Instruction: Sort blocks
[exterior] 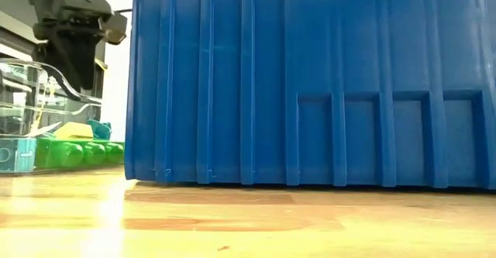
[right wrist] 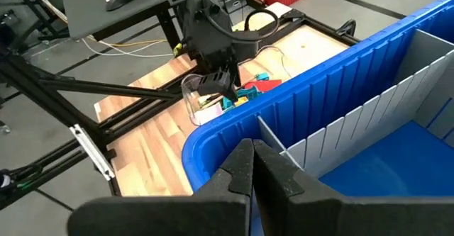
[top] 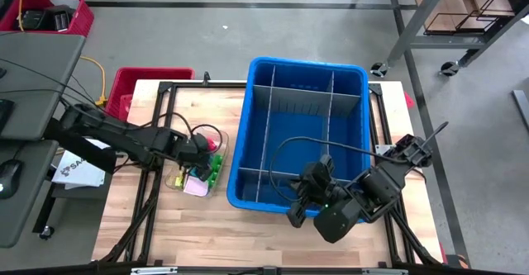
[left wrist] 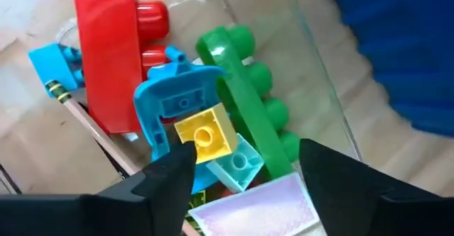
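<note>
Yellow block tops the heap of blocks in the clear tray, at nine o'clock from the bin. Left gripper hangs over it, fingers spread, grasping nothing; it should drop straight and straddle the cube. Right gripper waits clenched over the bin's rim at six o'clock.

We list, beside the large blue plastic bin with grey divider panels: a clear plastic tray holding toy blocks, namely a red brick, green studded bar, yellow cube, teal cube, blue arch piece and pale pink plate.
</note>
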Controlling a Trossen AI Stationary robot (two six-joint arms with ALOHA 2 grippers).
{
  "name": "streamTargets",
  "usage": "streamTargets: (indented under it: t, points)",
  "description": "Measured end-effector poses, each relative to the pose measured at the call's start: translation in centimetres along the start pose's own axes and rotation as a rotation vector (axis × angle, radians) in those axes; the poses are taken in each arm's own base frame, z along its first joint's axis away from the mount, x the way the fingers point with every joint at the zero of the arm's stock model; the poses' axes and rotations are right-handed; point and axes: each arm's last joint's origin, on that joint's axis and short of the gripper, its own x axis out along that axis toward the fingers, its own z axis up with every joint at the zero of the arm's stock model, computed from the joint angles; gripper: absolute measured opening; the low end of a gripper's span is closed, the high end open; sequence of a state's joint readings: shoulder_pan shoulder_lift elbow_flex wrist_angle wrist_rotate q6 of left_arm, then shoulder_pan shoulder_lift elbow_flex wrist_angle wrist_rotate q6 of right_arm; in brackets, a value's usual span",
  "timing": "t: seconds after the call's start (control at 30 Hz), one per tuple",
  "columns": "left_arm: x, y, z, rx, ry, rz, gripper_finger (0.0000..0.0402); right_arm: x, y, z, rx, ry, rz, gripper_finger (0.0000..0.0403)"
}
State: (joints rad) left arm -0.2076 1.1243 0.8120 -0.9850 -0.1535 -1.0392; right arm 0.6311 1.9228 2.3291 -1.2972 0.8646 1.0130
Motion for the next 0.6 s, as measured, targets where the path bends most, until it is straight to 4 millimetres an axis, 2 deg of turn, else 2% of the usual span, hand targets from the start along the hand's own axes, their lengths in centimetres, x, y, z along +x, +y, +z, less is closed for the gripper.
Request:
streamTargets:
  t: [0.17,0.6]
  points:
    - [1.1,-0.1,0.4,-0.097,0.036,0.052,0.0257,0.4,-0.2,0.3,0.008,-0.003,-0.012,0.0]
    - [4.6,-1.8,0.8,-0.099,0.124,0.106,0.0229,0.4,-0.2,0.3,0.008,-0.003,-0.012,0.0]
